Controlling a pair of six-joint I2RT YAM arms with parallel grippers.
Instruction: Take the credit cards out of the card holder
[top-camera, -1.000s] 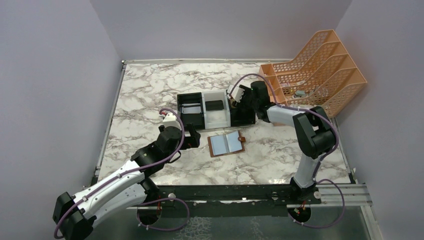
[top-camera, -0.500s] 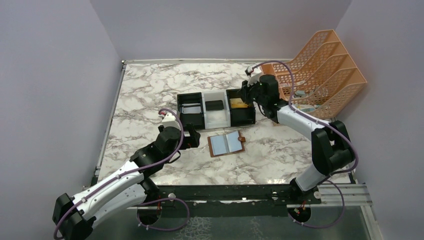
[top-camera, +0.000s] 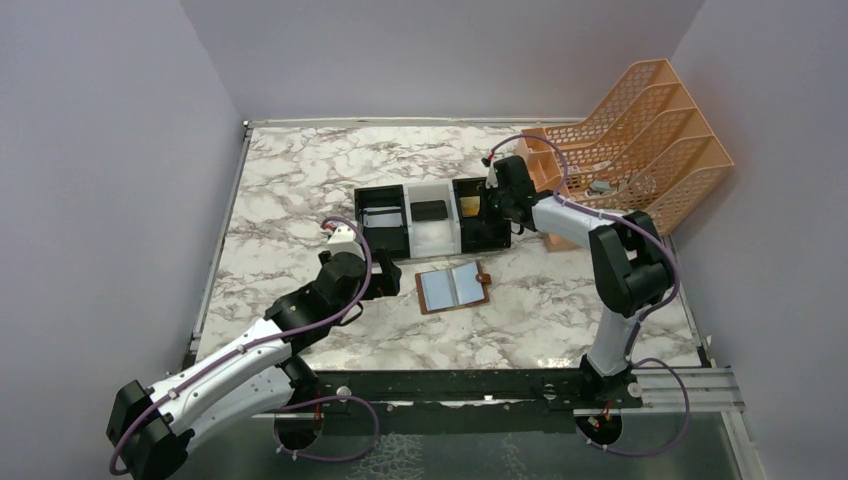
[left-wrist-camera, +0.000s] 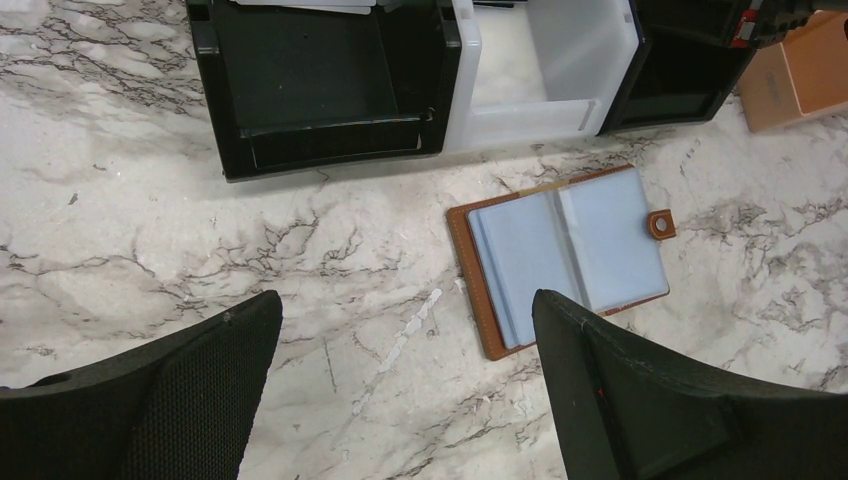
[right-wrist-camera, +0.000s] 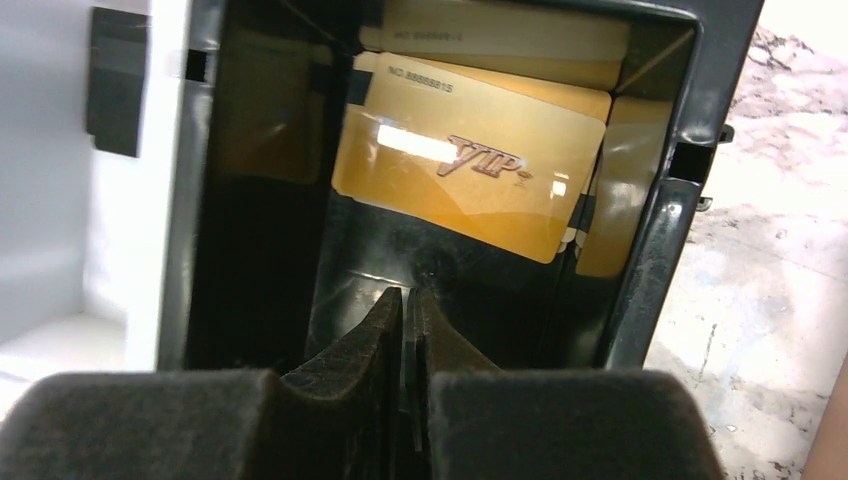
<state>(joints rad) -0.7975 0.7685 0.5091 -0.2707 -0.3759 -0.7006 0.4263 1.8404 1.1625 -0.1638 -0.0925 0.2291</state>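
Note:
The brown card holder (top-camera: 455, 288) lies open on the marble, its blue-grey pockets (left-wrist-camera: 565, 255) facing up and the snap tab to the right. My left gripper (top-camera: 385, 275) hovers open just left of it (left-wrist-camera: 405, 300), touching nothing. My right gripper (top-camera: 490, 205) hangs over the tray's right black compartment, fingers pressed together (right-wrist-camera: 410, 292) with nothing showing between them. A gold credit card (right-wrist-camera: 470, 165) marked VIP lies flat in that compartment, with another pale gold card (right-wrist-camera: 500, 35) behind it. A dark card (top-camera: 430, 210) lies in the white middle compartment.
The black-white-black tray (top-camera: 360, 215) stands behind the card holder; its left compartment (left-wrist-camera: 340, 140) shows a pale card edge at the back. An orange mesh file rack (top-camera: 640, 140) fills the back right corner, close to my right arm.
My right gripper has shut and swung a little toward the front over the right compartment, where the gold card now lies uncovered. The left arm and the card holder have not moved.

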